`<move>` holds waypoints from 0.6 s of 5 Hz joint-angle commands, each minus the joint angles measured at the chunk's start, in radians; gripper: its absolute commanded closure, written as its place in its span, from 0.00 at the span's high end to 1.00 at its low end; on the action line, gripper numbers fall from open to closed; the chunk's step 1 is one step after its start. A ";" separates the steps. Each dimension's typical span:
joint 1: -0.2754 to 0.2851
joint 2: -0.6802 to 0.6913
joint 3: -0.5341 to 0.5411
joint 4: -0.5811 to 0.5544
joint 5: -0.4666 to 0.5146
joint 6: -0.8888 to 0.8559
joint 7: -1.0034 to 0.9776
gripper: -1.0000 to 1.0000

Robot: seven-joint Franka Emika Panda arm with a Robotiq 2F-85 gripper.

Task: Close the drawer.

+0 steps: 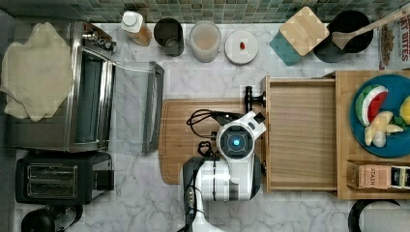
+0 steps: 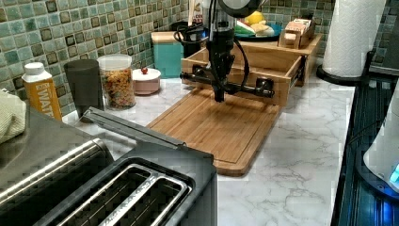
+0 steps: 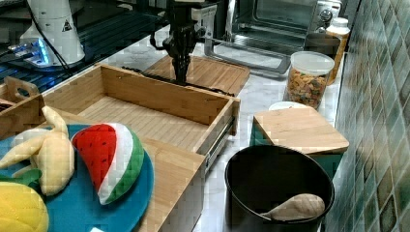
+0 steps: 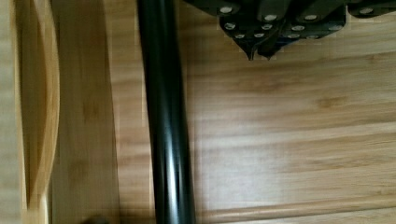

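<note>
Gripper (image 4: 261,51) fingers pressed together, holding nothing, hangs over the bamboo cutting board (image 2: 221,127) just outside the black bar handle (image 2: 230,87) of the open light-wood drawer (image 1: 300,135); I judge a straight, level push on its front best.

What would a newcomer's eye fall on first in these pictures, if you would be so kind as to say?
Most likely the drawer, pulled wide open and empty, at the top view's right. The gripper hangs just in front of its black bar handle, above the bamboo cutting board. Next comes the blue plate of toy fruit, with a bright watermelon slice, on the wooden stand over the drawer.
</note>
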 commanded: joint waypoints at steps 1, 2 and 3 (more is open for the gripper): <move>-0.086 -0.082 -0.063 0.067 -0.064 -0.026 -0.098 0.00; -0.105 -0.083 -0.097 0.065 -0.056 0.042 -0.175 0.00; -0.129 -0.015 -0.147 0.137 -0.033 0.042 -0.263 0.00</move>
